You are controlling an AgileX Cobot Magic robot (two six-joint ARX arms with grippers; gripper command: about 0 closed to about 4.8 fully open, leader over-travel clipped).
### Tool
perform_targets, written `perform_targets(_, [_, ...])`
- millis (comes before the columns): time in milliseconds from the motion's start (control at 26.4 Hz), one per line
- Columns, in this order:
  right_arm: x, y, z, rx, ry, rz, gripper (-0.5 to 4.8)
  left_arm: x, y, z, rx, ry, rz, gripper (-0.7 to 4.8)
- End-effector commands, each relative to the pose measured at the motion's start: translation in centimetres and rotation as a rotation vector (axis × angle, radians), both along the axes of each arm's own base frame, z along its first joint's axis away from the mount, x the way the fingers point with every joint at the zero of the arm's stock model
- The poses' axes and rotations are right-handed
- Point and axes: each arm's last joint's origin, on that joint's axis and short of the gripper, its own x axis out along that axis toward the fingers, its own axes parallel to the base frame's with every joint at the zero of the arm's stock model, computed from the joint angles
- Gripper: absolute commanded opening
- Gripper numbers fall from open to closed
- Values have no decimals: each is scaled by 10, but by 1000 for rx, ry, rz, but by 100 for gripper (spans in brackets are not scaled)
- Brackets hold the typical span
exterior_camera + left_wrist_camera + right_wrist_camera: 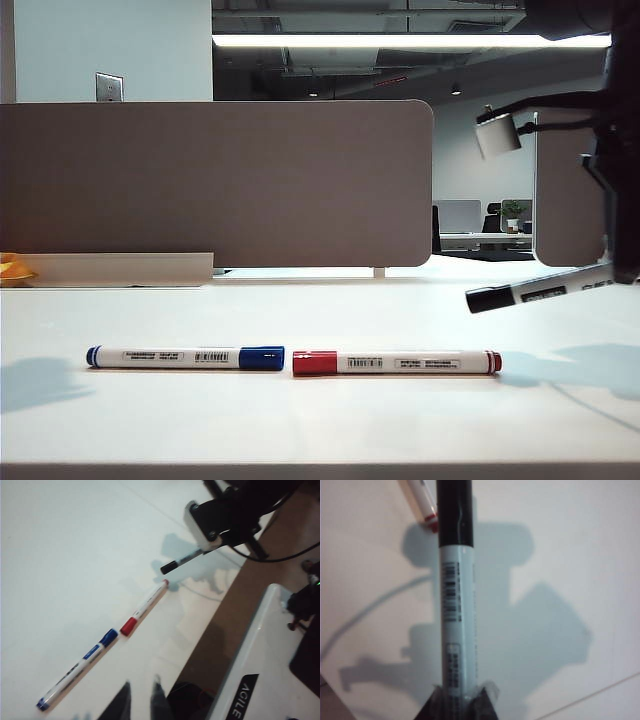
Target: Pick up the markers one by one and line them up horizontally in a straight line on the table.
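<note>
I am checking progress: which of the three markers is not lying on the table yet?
The black-capped marker: the right gripper holds it above the table, while the blue-capped marker and red-capped marker lie flat.

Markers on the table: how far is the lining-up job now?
Done: the blue-capped white marker and red-capped white marker lie end to end on the off-white table. In hand: the right gripper holds the black-capped marker above it. Left: placing it. The left gripper is open.

An office: desk divider panels (pixel 215 185), ceiling strip lights (pixel 400 40).
</note>
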Motion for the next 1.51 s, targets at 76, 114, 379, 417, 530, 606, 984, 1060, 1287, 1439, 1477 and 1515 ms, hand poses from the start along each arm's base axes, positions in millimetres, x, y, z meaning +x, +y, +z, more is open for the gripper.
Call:
perform_targets(76, [-2, -1, 3, -7, -15, 17, 30, -3, -1, 3, -73, 0, -66, 57])
perform_targets(114, [-2, -1, 3, -12, -12, 19, 30, -3, -2, 3, -87, 1, -78, 57])
perform_targets(379, [1, -11, 1, -45, -14, -26, 30, -3, -2, 4, -110, 6, -98, 56])
perform_targets(417, [2, -14, 1, -47, -15, -38, 30, -3, -2, 4, -110, 5, -98, 55])
perform_targets(530, [4, -21, 1, -43, -12, -70, 30, -3, -2, 4, -116, 22, -90, 56])
perform_targets(606, [5, -23, 1, -36, -10, -78, 30, -3, -2, 4, -116, 24, -88, 56])
perform_targets(984, [-2, -26, -20, -53, 36, -65, 30, -3, -2, 4, -109, 15, -81, 57])
perform_targets(1060, [-4, -26, -24, -60, 44, -50, 30, -3, -2, 4, -109, 14, -81, 57])
perform_targets(1287, [-1, -25, -25, -52, 21, -47, 30, -3, -2, 4, -109, 15, -81, 57])
perform_targets(1439, [3, -24, -28, -51, 7, -28, 30, -3, -2, 4, -109, 15, -81, 57])
perform_targets(1477, [5, -23, -30, -52, 6, -28, 30, -3, -2, 4, -109, 15, -81, 57])
perform_targets(1515, [7, -22, -35, -56, 19, -25, 30, -3, -2, 4, -109, 15, -81, 57])
